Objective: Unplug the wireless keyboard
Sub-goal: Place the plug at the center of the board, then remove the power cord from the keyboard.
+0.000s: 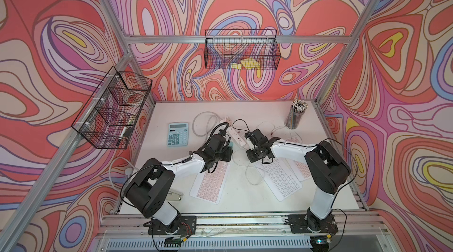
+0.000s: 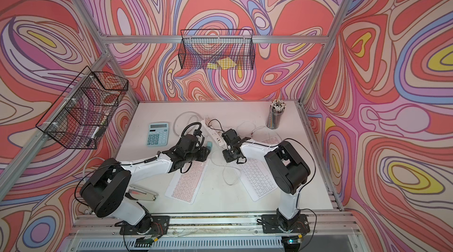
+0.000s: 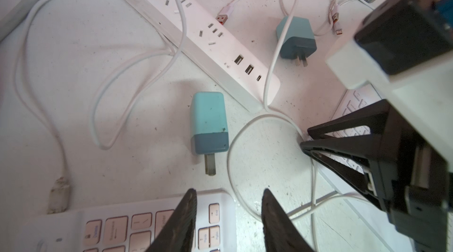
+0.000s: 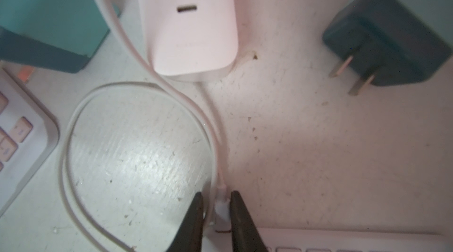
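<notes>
- In both top views the wireless keyboard lies slanted on the table, partly under the right arm and near the power strip.
- Left wrist: the left gripper is spread with nothing between its fingers — over the corner of a second keyboard, with a teal charger nearby.
- Right wrist: the right gripper narrowly flanks the white plug seated in the wireless keyboard's edge — one finger touches it; a true pinch I cannot tell.

Both top views are bright and evenly lit, with soft shadows on the white table; the frame rails splay toward the edges (wide lens). The right wrist view is blurred, its dark charger fuzzy, with a pale sheen on the tabletop.
</notes>
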